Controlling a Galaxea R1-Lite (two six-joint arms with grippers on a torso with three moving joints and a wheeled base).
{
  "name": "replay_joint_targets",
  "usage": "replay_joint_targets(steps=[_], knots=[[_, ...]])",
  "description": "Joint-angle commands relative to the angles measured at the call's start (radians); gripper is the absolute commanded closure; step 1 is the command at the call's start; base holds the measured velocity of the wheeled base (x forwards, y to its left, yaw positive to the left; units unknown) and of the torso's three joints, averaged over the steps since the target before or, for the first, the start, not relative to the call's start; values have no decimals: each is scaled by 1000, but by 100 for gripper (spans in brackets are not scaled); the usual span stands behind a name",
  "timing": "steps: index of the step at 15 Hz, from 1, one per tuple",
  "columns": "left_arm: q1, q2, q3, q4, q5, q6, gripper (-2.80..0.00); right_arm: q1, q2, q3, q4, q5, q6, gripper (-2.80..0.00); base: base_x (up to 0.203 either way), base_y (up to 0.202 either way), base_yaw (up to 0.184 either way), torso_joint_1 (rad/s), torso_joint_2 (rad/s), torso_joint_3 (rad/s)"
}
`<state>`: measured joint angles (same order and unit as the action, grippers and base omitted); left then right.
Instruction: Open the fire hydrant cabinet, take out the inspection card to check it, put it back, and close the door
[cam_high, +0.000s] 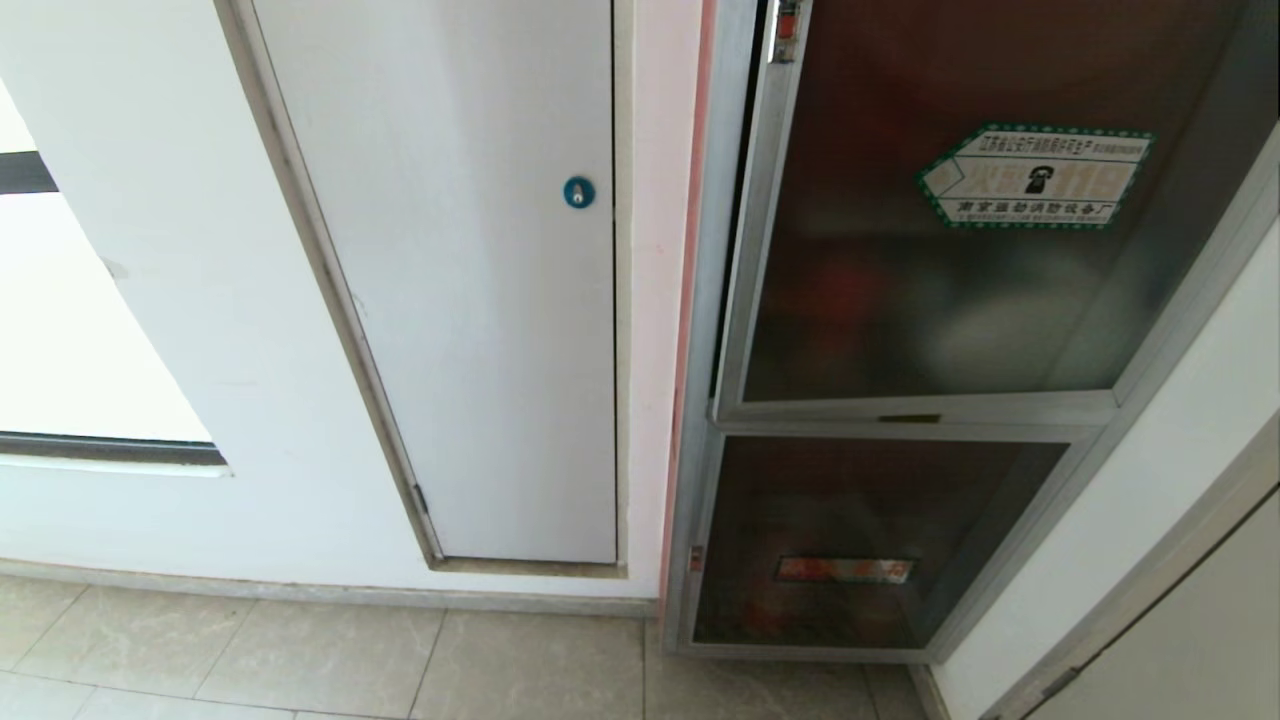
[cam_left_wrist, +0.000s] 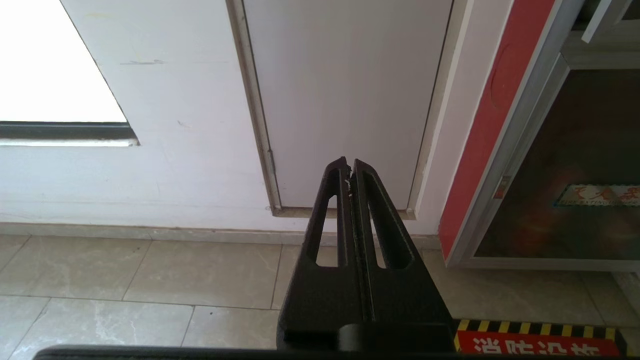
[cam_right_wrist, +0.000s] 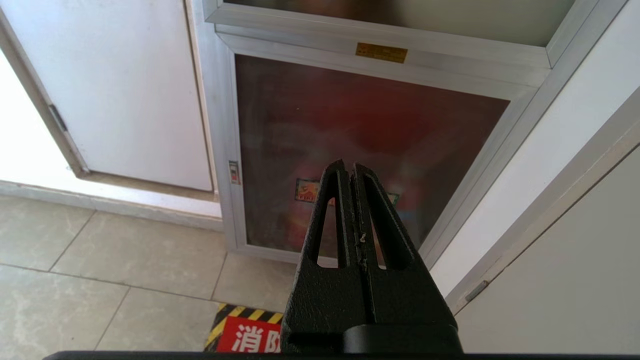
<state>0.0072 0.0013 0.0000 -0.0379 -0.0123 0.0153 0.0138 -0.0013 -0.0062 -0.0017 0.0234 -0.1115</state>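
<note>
The fire hydrant cabinet (cam_high: 700, 400) is a silver-framed wall unit on the right in the head view. Its door (cam_high: 900, 300) is dark tinted glass with a green-edged "119" sticker (cam_high: 1035, 177). A thin dark gap runs between the door's left edge and the frame. The inspection card is hidden. Neither arm shows in the head view. My right gripper (cam_right_wrist: 348, 164) is shut and empty, low down and pointing at the lower glass panel (cam_right_wrist: 360, 120). My left gripper (cam_left_wrist: 349, 162) is shut and empty, pointing at the foot of the white panel (cam_left_wrist: 345, 100).
A white panel with a blue round lock (cam_high: 578, 192) is to the left of the cabinet. A window recess (cam_high: 60, 350) lies further left. A red floor marking with yellow-black stripes (cam_right_wrist: 247, 337) lies on the tiles before the cabinet. A small brass plate (cam_right_wrist: 381, 52) sits on the frame.
</note>
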Motion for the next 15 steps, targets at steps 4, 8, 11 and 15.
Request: replay_joint_targets(steps=[4, 8, 11, 15], knots=[[0, 0, 14, 0, 0, 0, 0, 1, 3, 5, 1, 0, 28, 0, 0, 0, 0, 0, 0, 0], [0, 0, 14, 0, 0, 0, 0, 1, 3, 5, -1, 0, 67, 0, 0, 0, 0, 0, 0, 0], [0, 0, 14, 1, 0, 0, 0, 0, 3, 5, -1, 0, 67, 0, 0, 0, 0, 0, 0, 0], [0, 0, 14, 1, 0, 0, 0, 0, 3, 5, -1, 0, 70, 0, 0, 0, 0, 0, 0, 0]])
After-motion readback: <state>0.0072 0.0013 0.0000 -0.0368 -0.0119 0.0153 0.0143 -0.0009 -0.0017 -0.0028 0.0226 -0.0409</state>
